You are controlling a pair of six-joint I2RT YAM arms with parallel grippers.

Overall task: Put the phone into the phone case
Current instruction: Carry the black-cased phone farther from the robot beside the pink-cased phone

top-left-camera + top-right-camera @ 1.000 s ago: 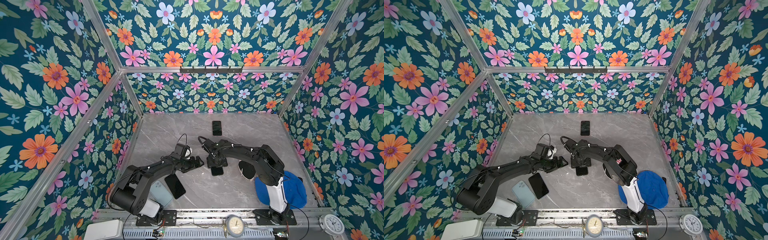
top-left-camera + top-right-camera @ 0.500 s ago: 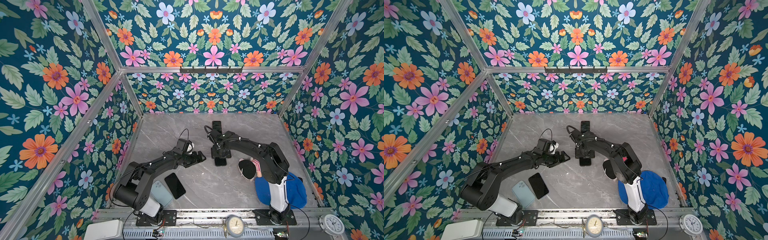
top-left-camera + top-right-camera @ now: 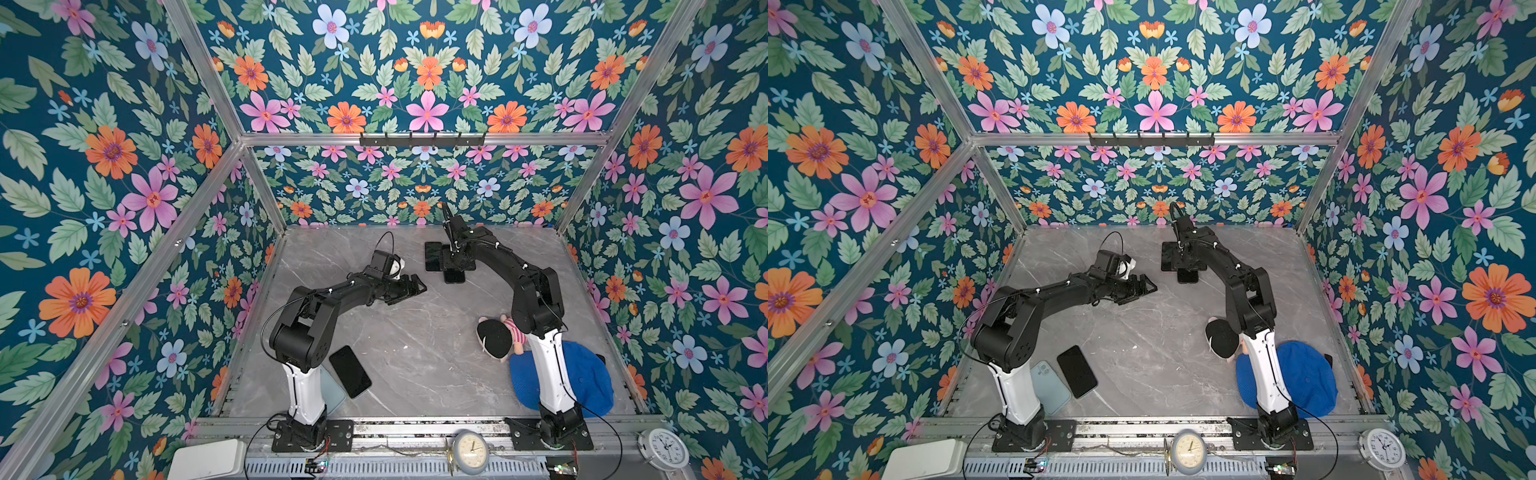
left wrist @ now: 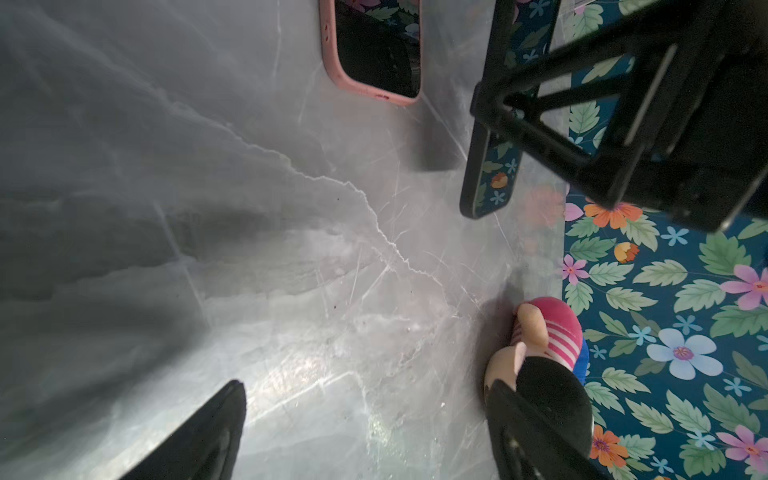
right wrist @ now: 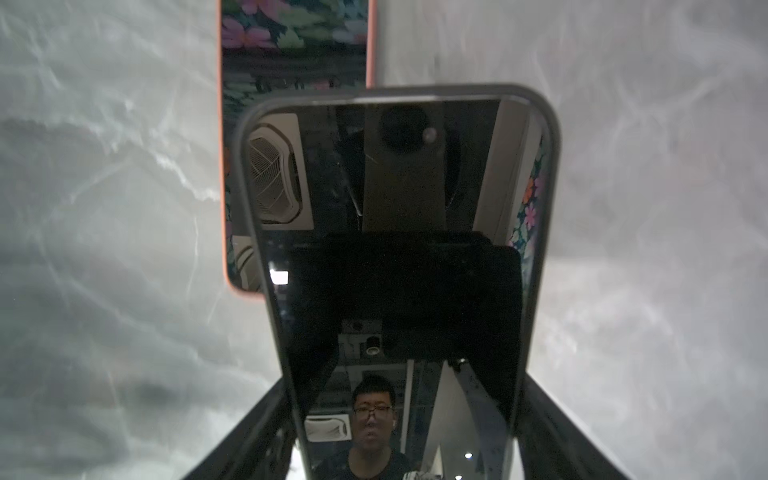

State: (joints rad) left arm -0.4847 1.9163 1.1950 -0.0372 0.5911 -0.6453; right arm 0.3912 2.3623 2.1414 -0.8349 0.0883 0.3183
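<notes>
My right gripper (image 5: pixel 409 415) is shut on the phone (image 5: pixel 395 249), a dark glossy slab gripped by its long sides at one end. It hangs just above the table at the back, in both top views (image 3: pixel 454 275) (image 3: pixel 1185 274). The phone case (image 5: pixel 295 41) is pink-rimmed with a dark shiny inside and lies flat beside and partly under the phone's far end. It is a dark rectangle in a top view (image 3: pixel 433 256). My left gripper (image 3: pixel 415 286) (image 4: pixel 365 399) is open and empty over the table's middle, facing the case (image 4: pixel 374 54) and the held phone (image 4: pixel 494 166).
A black phone (image 3: pixel 350 371) and a pale blue case (image 3: pixel 334 392) lie by the left arm's base. A doll (image 3: pixel 496 336) and a blue cap (image 3: pixel 582 382) sit at the right arm's base. The floral back wall stands close behind the case.
The right gripper has carried the phone from the table's middle to the back, beside the pink case. The left arm has shifted slightly toward the back and stays open.
</notes>
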